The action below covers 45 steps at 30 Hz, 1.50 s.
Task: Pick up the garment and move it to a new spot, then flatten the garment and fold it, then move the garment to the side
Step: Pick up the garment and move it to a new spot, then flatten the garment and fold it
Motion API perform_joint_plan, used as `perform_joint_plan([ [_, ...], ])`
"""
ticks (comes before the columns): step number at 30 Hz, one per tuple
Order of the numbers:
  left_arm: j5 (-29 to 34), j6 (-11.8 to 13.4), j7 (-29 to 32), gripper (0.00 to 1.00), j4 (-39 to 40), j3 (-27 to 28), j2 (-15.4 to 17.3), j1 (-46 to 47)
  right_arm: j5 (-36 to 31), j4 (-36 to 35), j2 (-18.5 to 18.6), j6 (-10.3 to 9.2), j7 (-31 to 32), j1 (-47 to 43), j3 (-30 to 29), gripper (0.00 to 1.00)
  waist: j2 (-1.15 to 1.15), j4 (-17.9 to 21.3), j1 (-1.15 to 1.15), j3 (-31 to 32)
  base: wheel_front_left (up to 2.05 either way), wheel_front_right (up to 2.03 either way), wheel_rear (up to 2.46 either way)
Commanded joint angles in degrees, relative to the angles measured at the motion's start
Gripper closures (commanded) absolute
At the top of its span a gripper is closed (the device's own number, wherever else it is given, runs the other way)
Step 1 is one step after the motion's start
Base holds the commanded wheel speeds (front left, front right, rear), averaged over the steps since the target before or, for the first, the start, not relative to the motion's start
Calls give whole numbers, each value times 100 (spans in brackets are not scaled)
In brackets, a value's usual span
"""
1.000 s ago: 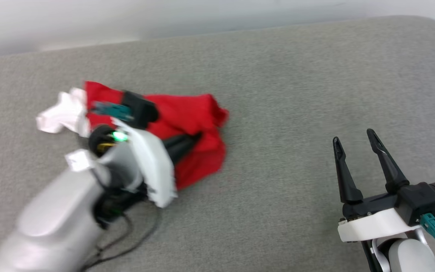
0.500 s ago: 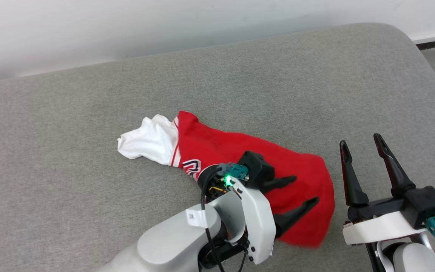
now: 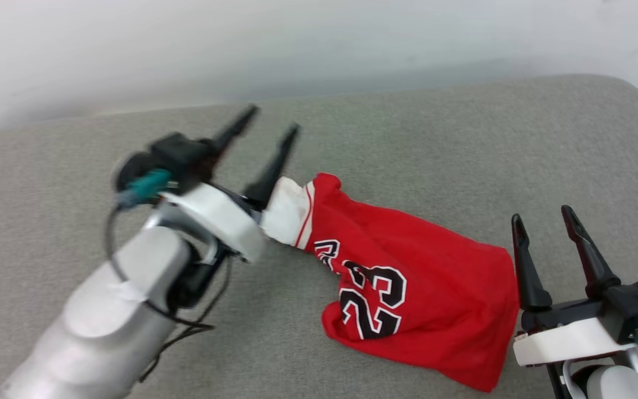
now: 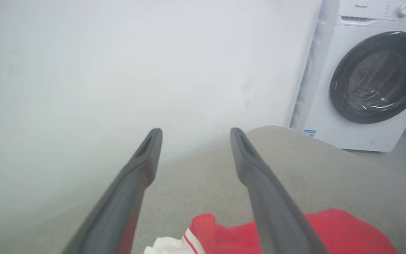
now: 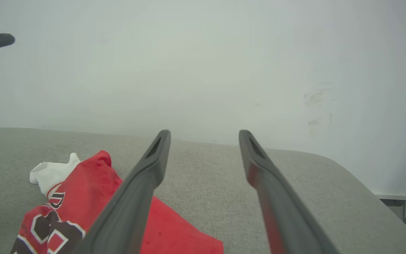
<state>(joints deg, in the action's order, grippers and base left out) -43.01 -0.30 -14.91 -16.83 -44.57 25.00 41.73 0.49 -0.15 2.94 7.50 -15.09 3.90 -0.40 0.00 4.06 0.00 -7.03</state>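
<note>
The bench [image 3: 435,138] is covered with a grey woven fabric and has a rounded far right corner. Behind it stands a plain white wall [image 3: 319,44]. In the left wrist view, a white washing machine [image 4: 368,81] with a dark round door stands beyond the corner of the bench.

The garment [image 3: 407,282] lies crumpled on the bench, a little right of the middle. Its red body with the black "23" faces up, one white sleeve points to the far left, and its hem reaches the near right.

The left end effector [image 3: 273,119] is above the bench at the left. Its two fingers are spread wide and point toward the wall, and it grasps nothing. The white sleeve lies just beside its base; I cannot tell if they touch.

The right end effector [image 3: 541,215] is at the near right. Its fingers are also spread wide and empty, with the hem of the garment just beside its left finger.
</note>
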Motion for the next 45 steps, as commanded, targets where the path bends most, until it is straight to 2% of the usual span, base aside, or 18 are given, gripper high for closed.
perform_joint_plan([
  [1,169,97,-34,0,200,278,55,-236,-33,-36,-12,-2,-12,-69,-32,0,0,-142,0,100,0,0,0],
  [3,521,243,-25,0,533,785,250,-671,-41,-65,-12,-2,-12,-66,-80,0,0,-219,0,148,0,0,0],
  [6,910,416,-28,0,1077,1538,365,-1409,-41,-91,-11,-2,-12,-112,-135,0,0,-294,0,207,0,0,0],
  [9,1289,494,-28,0,1522,2121,344,-2221,-36,-127,-13,-2,-12,-151,-165,0,0,-354,0,242,0,0,0],
  [12,1576,524,-29,0,1899,2598,120,-2967,-34,-159,-11,-2,-12,-190,-170,0,0,-394,0,256,0,0,0],
  [19,2137,210,-30,0,2257,3239,-721,-4072,-16,-182,-12,-2,-12,-283,-128,0,0,-444,0,245,0,0,0],
  [21,2191,147,-30,0,2246,3295,-825,-4128,-16,-177,-12,-2,-12,-285,-120,0,0,-443,0,246,0,0,0],
  [24,2383,-104,-30,0,2159,3404,-1040,-4218,-19,-162,-12,-2,-12,-276,-76,0,0,-420,0,243,0,0,0],
  [29,2600,-432,-30,0,1936,3537,-1205,-4099,-40,-168,-12,-2,-12,-213,12,0,0,-265,0,173,0,0,0],
  [33,2557,-580,108,0,1620,3360,-1023,-3784,-63,-195,-12,-2,-12,-140,51,0,0,-100,0,10,0,0,0],
  [35,2493,-632,420,0,1489,3198,-879,-3489,-59,-208,-12,-2,-12,-98,40,0,0,-17,0,-102,0,0,0],
  [38,2316,-689,1234,0,1304,2899,-607,-2882,-49,-239,-12,-2,-12,-18,29,0,0,102,0,-308,0,0,0],
  [45,1271,-706,3744,0,647,2042,78,-1248,44,-276,-12,-2,-12,142,85,0,0,362,0,-735,0,0,0],
])
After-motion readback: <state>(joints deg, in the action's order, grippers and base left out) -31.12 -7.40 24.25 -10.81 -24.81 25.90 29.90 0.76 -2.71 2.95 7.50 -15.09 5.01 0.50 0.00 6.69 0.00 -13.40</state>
